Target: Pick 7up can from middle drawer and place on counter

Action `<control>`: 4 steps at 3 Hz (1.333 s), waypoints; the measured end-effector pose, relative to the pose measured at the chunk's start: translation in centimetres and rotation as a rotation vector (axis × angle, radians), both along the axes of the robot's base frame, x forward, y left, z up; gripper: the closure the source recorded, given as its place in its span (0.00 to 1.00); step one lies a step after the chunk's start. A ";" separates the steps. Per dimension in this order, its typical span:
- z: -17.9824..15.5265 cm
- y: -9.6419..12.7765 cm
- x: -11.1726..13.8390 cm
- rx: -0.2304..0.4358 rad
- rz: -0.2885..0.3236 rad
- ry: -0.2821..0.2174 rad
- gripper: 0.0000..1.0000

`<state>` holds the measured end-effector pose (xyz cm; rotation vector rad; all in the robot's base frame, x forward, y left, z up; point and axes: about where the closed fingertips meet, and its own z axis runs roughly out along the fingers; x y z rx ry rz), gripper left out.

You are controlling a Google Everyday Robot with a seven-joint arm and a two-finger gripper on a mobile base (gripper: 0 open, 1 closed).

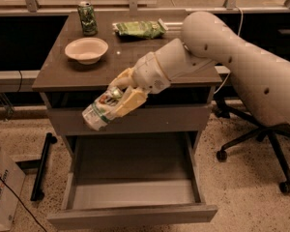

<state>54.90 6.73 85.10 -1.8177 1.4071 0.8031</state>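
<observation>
My gripper (pixel 117 102) is shut on the 7up can (pixel 101 110), a pale silvery can with green markings. I hold it tilted on its side, in the air in front of the counter's front edge, above the open middle drawer (pixel 133 192). The drawer is pulled out and its smooth grey inside holds nothing. The counter (pixel 87 74) is the glossy grey-brown top just behind and above the can.
On the counter stand a darker green can (pixel 87 18) at the back left, a pale bowl (pixel 86 50) and a green snack bag (pixel 138 29). A black office chair (pixel 261 139) stands to the right. A cardboard box (pixel 2 187) sits at the lower left.
</observation>
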 end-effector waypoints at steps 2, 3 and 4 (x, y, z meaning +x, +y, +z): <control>6.9 -7.0 3.7 0.109 -0.255 -0.117 1.00; 8.4 -10.7 6.5 0.125 -0.357 -0.138 1.00; 9.0 -14.0 9.8 0.132 -0.436 -0.148 1.00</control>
